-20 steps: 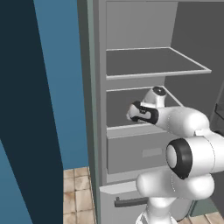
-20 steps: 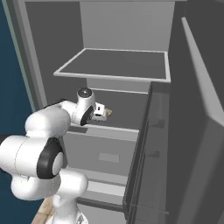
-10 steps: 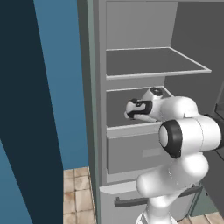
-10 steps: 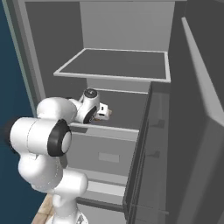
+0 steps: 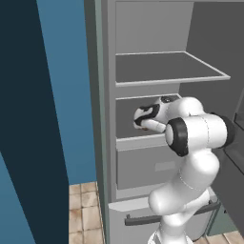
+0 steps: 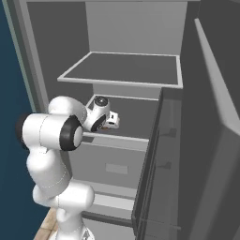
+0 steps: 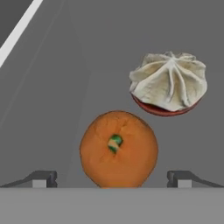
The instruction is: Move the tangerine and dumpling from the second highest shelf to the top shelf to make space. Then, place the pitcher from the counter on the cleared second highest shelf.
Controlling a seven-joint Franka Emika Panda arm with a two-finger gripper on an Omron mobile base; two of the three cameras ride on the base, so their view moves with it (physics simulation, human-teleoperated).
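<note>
Gripper spread wide, empty — tangerine straight ahead, centred between the fingertips.

From the open jaws outward: the tangerine lies nearest, in line with the gap, stem end facing the hand, so a straight advance should likely bracket it; the dumpling sits just beyond and off to one side, apart from the fruit. Both rest on the second highest shelf — the top shelf above is bare. One tangerine, one dumpling, one arm.
</note>
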